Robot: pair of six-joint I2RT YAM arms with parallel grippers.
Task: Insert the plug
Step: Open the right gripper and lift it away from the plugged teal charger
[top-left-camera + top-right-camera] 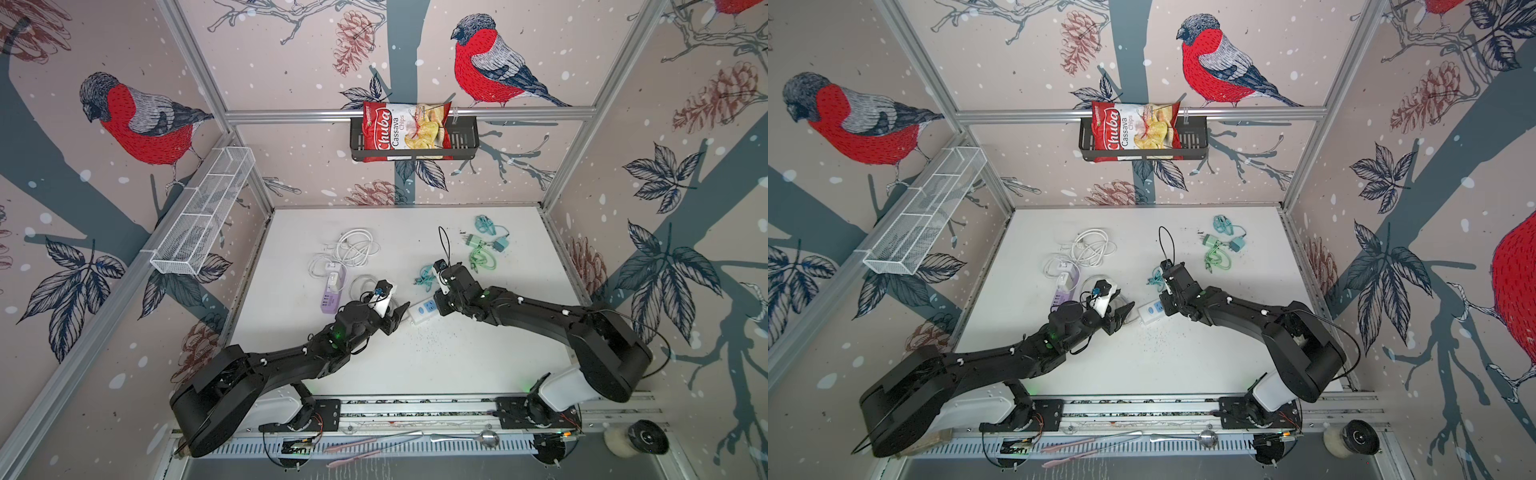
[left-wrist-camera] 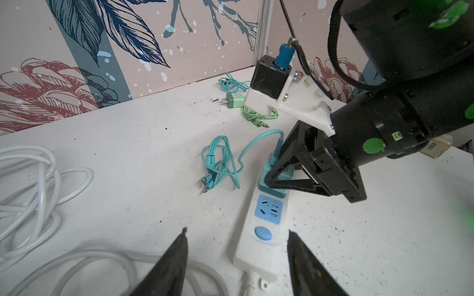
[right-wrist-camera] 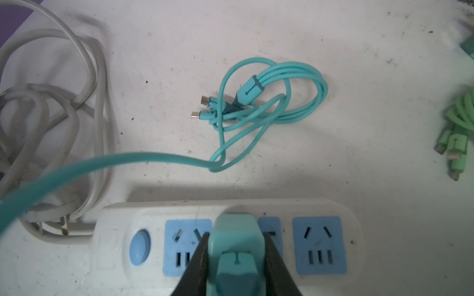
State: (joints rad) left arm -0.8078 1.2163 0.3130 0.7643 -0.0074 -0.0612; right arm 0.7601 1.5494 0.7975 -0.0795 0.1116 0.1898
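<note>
1 strip (image 3: 115, 230), 3 sockets (image 3: 319, 243) | right tool (image 3: 236, 234) clenching 1 teal plug (image 3: 236, 256) | left tool (image 2: 237, 230) released

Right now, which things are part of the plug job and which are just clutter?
In play: plug, power strip, right gripper shut on plug, left gripper open off the strip's cord end.
Clutter: white cables, purple strip, green charger, chips.
</note>
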